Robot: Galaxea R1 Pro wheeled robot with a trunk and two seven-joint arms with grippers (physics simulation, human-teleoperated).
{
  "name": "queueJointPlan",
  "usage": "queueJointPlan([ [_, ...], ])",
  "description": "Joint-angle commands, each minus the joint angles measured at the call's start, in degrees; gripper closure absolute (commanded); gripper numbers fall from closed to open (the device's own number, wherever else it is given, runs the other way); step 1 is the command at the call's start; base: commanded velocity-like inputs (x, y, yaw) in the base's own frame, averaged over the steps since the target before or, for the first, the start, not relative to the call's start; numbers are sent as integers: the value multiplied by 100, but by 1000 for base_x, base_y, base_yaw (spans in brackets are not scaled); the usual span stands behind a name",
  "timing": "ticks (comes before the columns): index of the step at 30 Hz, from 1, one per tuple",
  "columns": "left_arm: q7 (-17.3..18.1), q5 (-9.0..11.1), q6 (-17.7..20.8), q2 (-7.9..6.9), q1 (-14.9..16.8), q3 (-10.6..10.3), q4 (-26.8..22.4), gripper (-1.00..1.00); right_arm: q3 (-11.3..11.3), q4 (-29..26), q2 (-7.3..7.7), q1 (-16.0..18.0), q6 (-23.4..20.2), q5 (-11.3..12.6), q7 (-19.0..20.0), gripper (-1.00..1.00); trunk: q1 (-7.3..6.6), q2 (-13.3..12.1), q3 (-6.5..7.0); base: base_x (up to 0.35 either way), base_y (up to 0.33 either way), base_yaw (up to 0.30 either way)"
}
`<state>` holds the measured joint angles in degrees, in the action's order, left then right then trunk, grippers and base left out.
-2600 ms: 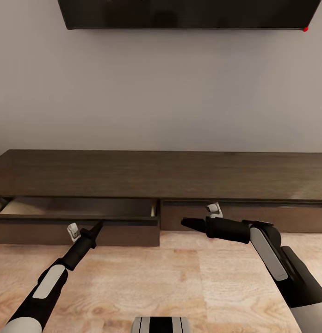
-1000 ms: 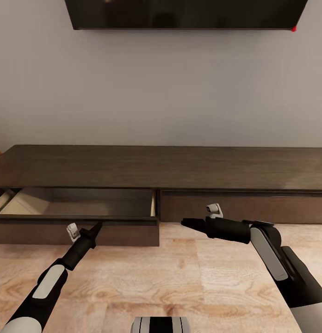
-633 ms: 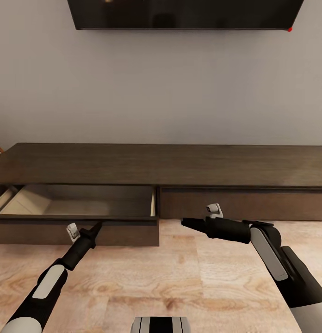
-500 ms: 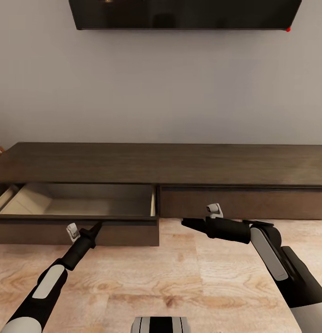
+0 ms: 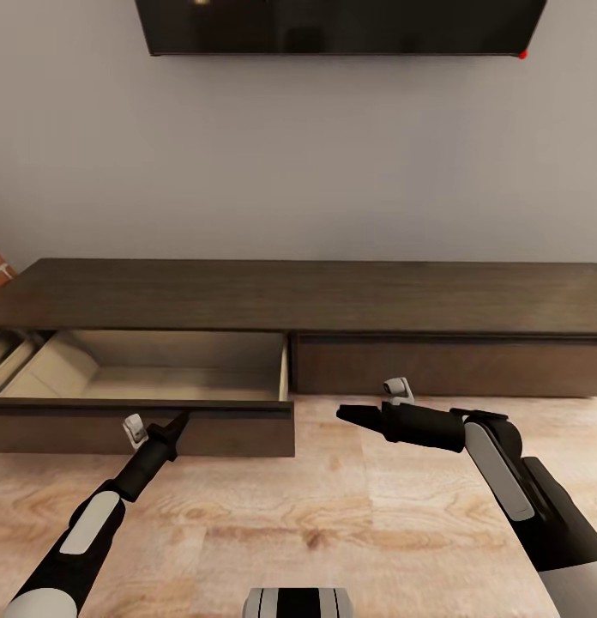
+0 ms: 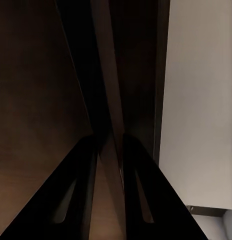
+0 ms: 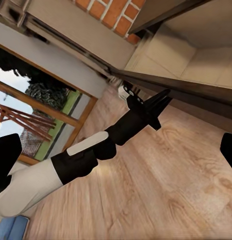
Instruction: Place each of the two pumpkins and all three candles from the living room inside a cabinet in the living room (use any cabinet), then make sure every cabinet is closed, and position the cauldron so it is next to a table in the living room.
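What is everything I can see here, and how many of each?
Cabinet: one, dark brown wood grain, long and low against the wall.
Open drawer: one, dark brown front with a pale tan inside, pulled out at the cabinet's left half; nothing can be seen lying in it.
Closed drawer: one, dark brown, at the cabinet's right half.
Screen: one, black, hung on the wall above the cabinet.
Wall: grey, behind the cabinet.
Floor: light wood planks, in front of the cabinet.
Brick: a red-orange patch, past the cabinet's left end.
Window: one, wooden frame, greenery outside.
Left tool: one, black, closed on the open drawer's front edge.
Right tool: one, black, above the floor, holding nothing.
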<state>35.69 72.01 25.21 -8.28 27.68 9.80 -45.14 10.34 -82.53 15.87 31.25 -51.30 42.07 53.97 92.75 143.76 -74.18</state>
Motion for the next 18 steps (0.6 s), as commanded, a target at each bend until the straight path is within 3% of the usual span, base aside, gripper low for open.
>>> queueJointPlan([
  [1, -19, 15, 50, -1, 1, -5, -3, 100, 8, 0, 4, 4, -25, 21, -1, -100, -3, 2, -4, -91, 0, 0],
  [18, -19, 15, 53, -7, 1, -5, -3, 100, 5, 9, -6, 4, -24, 21, -1, -100, -3, 2, -4, -55, 0, 0],
])
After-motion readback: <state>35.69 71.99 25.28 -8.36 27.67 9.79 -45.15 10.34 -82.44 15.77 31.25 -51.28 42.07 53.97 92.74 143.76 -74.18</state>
